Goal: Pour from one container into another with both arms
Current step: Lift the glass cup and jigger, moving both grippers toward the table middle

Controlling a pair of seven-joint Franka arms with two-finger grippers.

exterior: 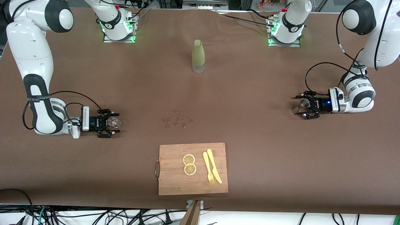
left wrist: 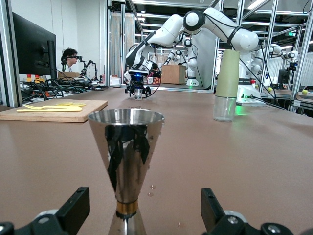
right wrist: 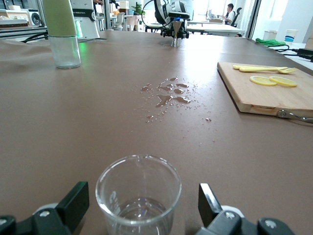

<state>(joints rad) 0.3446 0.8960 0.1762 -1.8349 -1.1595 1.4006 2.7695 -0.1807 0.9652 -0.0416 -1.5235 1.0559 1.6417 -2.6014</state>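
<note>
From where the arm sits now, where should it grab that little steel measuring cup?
Probably at the narrow waist of the jigger. It stands upright between the open fingers of the left gripper, which comes level from the side; the flared cones above and below should stop slipping.

Bright, even overhead light, soft shadows; glare on the jigger (left wrist: 127, 161); backgrounds slightly blurred.
</note>
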